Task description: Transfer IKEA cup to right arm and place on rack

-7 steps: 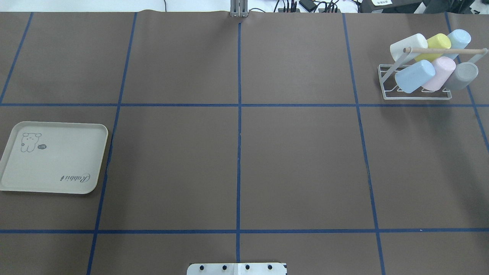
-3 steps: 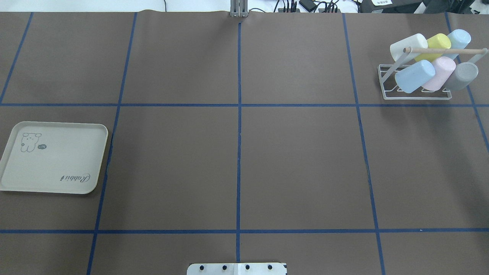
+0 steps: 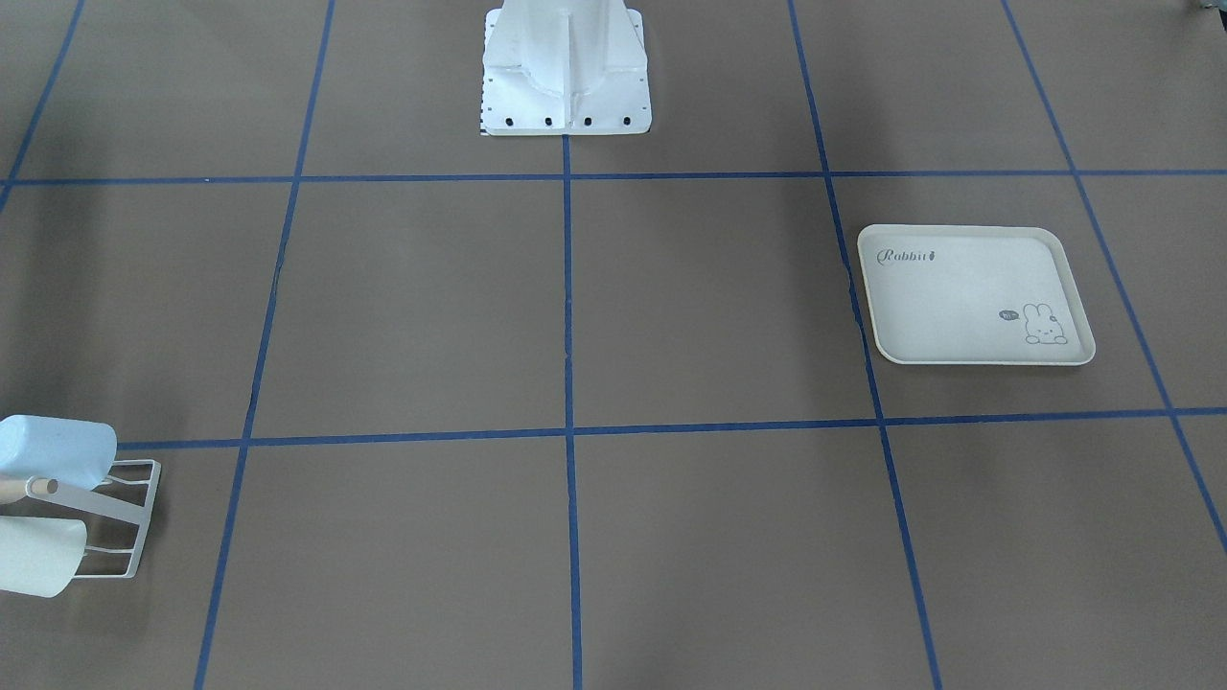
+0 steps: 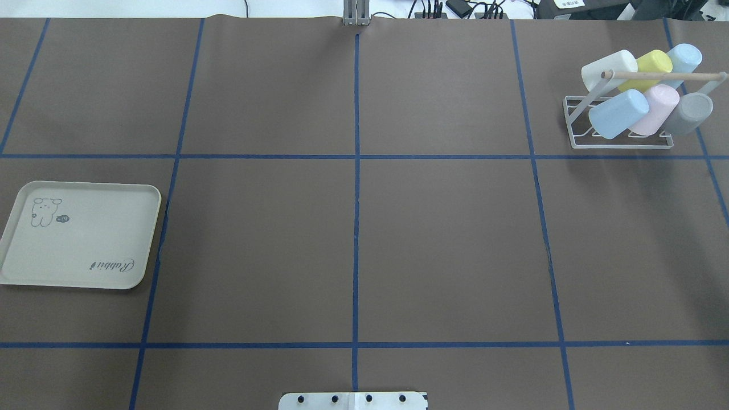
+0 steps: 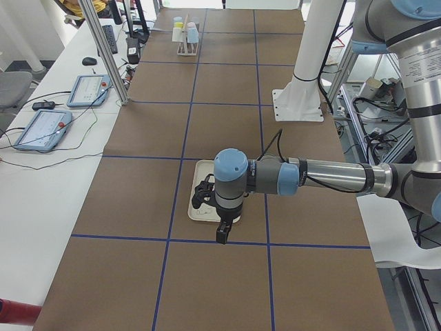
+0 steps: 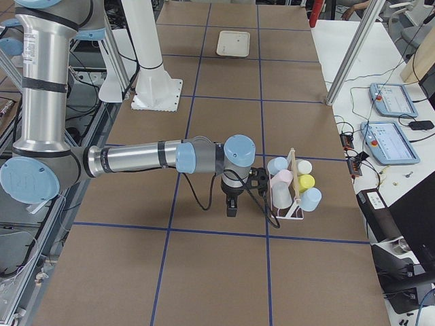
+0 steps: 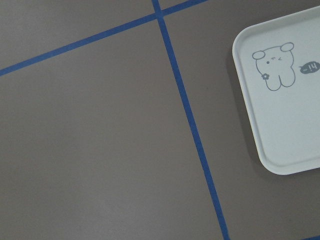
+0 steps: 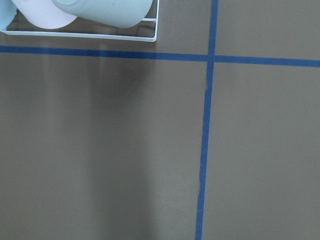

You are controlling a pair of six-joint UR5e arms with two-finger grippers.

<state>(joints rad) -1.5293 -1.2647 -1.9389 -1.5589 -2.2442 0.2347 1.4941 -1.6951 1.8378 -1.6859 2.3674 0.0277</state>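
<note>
Overhead exterior: looked forward and down from behind the base plate (image 4: 353, 401), wide. Front-facing: looked steeply down from across the table (image 3: 671, 287) — shared the tray (image 4: 85, 239) and the rack (image 4: 621, 146) with the overhead. Side views: looked along the table from either end, high and distant. Wrist views: pointed straight down, close — caught the tray's corner on the left, the rack's edge on the right.
</note>
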